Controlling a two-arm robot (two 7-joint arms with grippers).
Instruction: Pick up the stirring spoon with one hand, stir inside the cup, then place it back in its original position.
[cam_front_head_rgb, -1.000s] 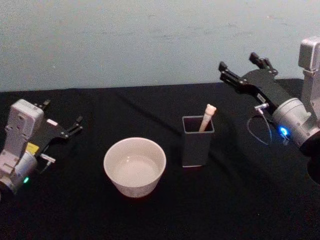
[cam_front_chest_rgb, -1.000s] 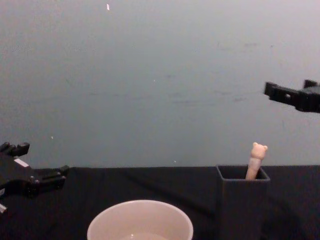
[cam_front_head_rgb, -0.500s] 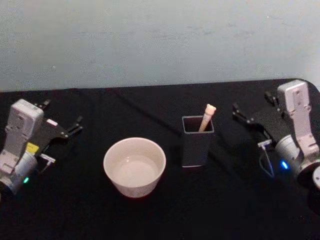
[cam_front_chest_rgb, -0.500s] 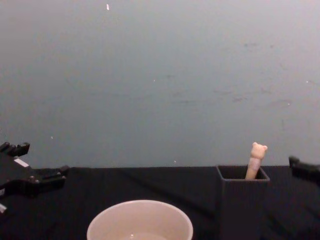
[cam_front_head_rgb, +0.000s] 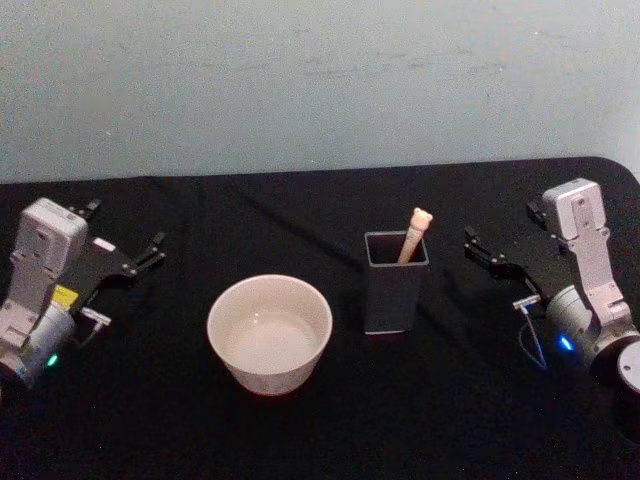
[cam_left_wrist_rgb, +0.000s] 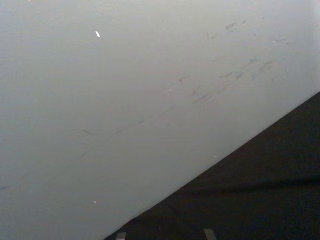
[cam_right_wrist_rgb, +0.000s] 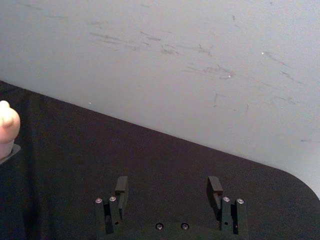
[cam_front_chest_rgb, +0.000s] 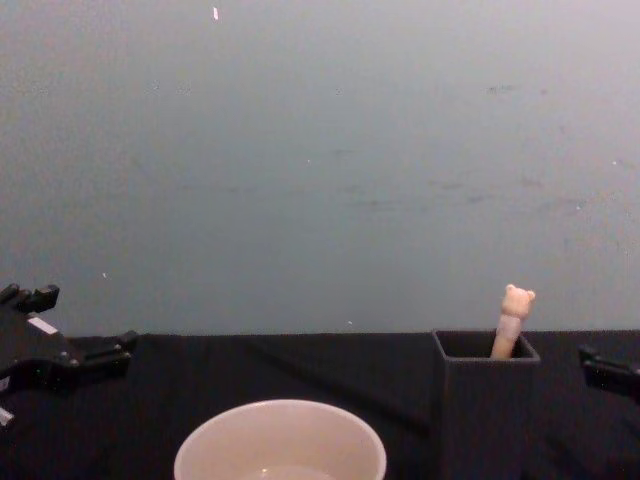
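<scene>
A plain pale wall backs the black counter. The stirring spoon stands in the dark holder, bowl hidden, left of the spread, empty right pincer. The cup sits farther left, toward the spread, empty left pincer.

In the head view the left tool sits at the left edge of the frame, its fingers spread apart. The right tool sits low at the right edge, angled toward the frame's centre, fingers parted and empty.
</scene>
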